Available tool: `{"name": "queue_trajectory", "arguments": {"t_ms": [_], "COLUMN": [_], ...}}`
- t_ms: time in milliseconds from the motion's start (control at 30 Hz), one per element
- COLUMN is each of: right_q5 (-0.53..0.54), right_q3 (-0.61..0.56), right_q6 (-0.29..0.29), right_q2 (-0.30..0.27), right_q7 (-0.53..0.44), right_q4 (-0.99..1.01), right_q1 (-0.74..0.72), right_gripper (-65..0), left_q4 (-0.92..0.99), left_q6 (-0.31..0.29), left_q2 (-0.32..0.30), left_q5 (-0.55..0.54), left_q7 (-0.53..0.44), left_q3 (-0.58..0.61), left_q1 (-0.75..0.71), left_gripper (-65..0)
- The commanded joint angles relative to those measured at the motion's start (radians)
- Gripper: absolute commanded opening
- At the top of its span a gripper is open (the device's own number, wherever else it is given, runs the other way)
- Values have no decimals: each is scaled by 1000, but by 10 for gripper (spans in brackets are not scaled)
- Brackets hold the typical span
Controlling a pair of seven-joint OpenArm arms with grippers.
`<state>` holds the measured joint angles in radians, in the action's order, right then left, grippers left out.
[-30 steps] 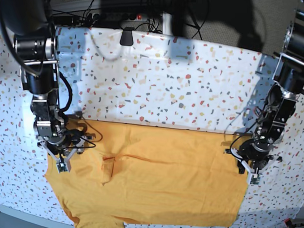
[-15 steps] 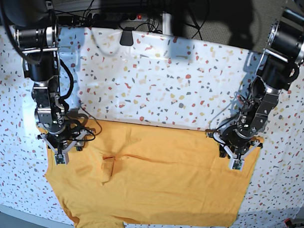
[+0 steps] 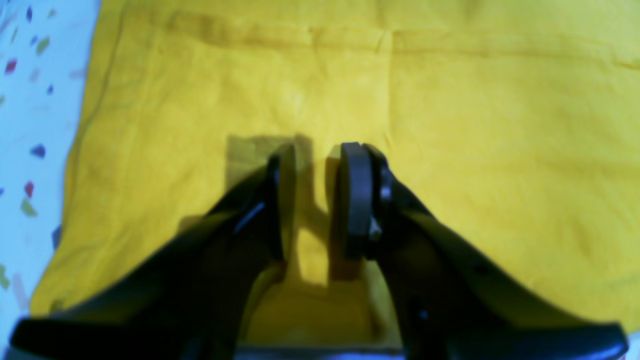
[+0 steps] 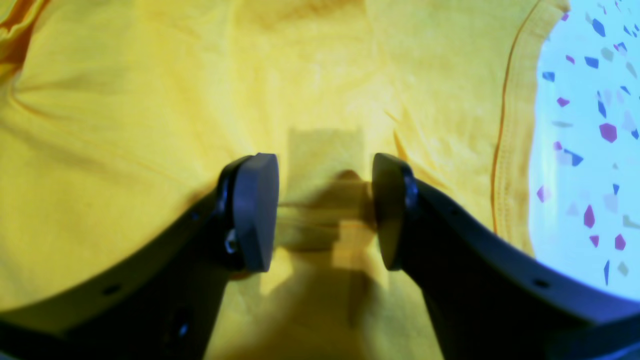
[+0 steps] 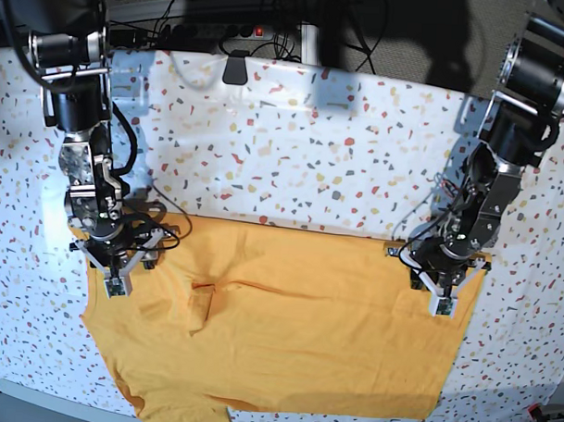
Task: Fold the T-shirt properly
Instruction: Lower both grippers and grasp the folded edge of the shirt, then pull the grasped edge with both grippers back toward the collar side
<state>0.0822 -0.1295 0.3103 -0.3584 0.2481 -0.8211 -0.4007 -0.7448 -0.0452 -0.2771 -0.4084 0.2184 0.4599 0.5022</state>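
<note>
In the base view, the right gripper (image 5: 116, 277) points down at the far left corner of the one T-shirt (image 5: 287, 332), jaws apart with a raised ridge of cloth between them, not clamped. The shirt lies spread on the near half of the speckled surface (image 5: 312, 147). The left gripper (image 5: 439, 295) angles down over the far right corner, jaws narrowly parted, gripping nothing.
</note>
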Motion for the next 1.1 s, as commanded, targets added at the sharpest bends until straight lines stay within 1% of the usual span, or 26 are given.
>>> {"name": "queue_trajectory", "arguments": {"t_ms": [0, 100, 200, 267, 433, 533, 633, 767, 800, 933, 1067], "right_q5": [-19, -23, -22, -20, -13, 35, 57, 57, 57, 57, 57], "right_q3": [-1, -1, -1, -1, -1, -1, 1, 55, 75, 170, 243], "right_q6": [6, 6, 5, 5, 5, 4, 4, 4, 4, 4, 4], "right_q2": [-8, -9, -22, -34, -77, -108, -129, -132, -132, -132, -132], "right_q7": [72, 74, 77, 95, 133, 143, 162, 180, 182, 191, 193], "right_q4": [-5, -25, -43, -55, -129, -190, -263, -355, -377, -464, -543], "right_q1": [10, 37, 55, 65, 134, 199, 270, 363, 388, 488, 584], "right_gripper": [-354, -354, -354, -354, -354, -354, -354, -354, -354, -354, -354], "left_q4": [-25, -106, -169, -192, -233, -272, -334, -443, -472, -572, -661], "left_q6": [3, -7, -9, -8, -8, -8, -8, -8, -3, 72, 111], "left_q2": [-16, -40, -69, -87, -128, -141, -142, -142, -142, -142, -142], "left_q5": [6, 7, 6, 6, 6, 6, 6, 27, 41, 97, 156], "left_q7": [32, 53, 87, 108, 124, 129, 158, 183, 194, 220, 243], "left_q3": [-3, -3, -3, -3, -3, -3, -3, -3, -3, -11, -47], "left_q1": [-5, -55, -92, -113, -171, -215, -264, -339, -357, -430, -516], "left_gripper": [-498, -498, -500, -500, -500, -500, -500, -500, -500, -500, -500]}}
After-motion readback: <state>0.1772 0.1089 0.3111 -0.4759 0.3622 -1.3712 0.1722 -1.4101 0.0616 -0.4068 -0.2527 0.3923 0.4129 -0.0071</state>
